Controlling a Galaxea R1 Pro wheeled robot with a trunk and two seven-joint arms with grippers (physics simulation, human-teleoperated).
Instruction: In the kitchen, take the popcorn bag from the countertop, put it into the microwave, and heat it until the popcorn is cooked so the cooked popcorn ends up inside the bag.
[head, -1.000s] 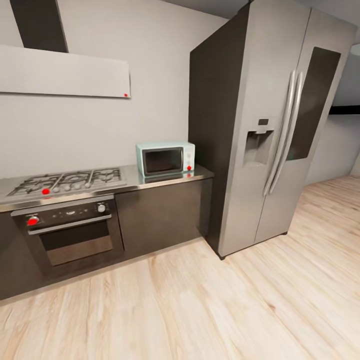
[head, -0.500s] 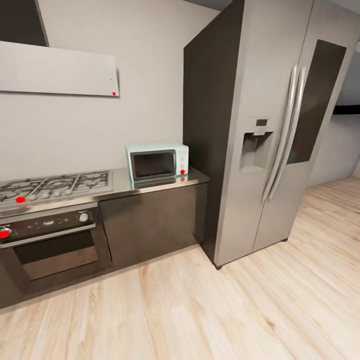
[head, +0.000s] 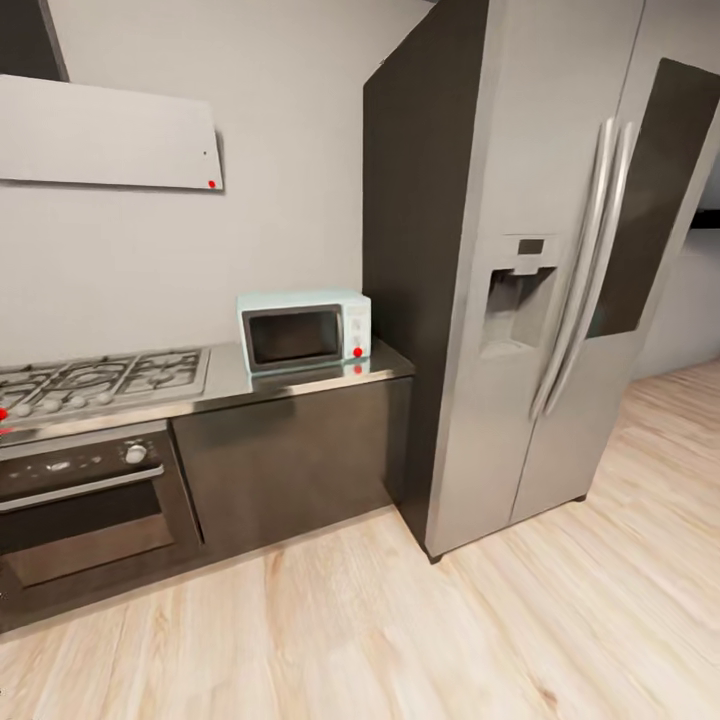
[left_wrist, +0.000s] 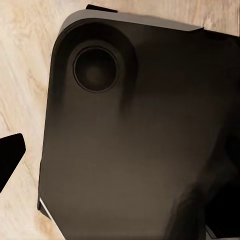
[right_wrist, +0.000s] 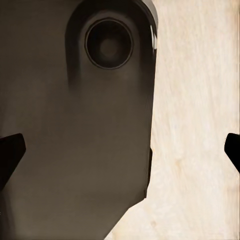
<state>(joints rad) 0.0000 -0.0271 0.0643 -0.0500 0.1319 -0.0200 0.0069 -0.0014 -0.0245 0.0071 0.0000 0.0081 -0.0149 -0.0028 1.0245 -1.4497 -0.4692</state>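
Note:
The pale mint-blue microwave (head: 304, 332) stands with its dark door closed at the right end of the grey countertop (head: 225, 385), hard against the fridge side. The popcorn bag and the popcorn are out of view. In the left wrist view my left gripper (left_wrist: 120, 152) hangs open over the robot's dark base, one black fingertip (left_wrist: 10, 157) at the picture's edge. In the right wrist view my right gripper (right_wrist: 120, 150) is open, its fingertips (right_wrist: 10, 150) far apart, with nothing between them.
A tall grey two-door fridge (head: 540, 270) rises right of the counter. A gas hob (head: 95, 380) and a built-in black oven (head: 85, 505) sit at the left, under a grey hood (head: 105, 135). Light wood floor (head: 400, 620) lies between me and the cabinets.
The whole head picture has shifted: the camera moved closer, so hob and microwave sit further left, the fridge doors sit further right, and all look slightly larger. Nothing in the kitchen has moved.

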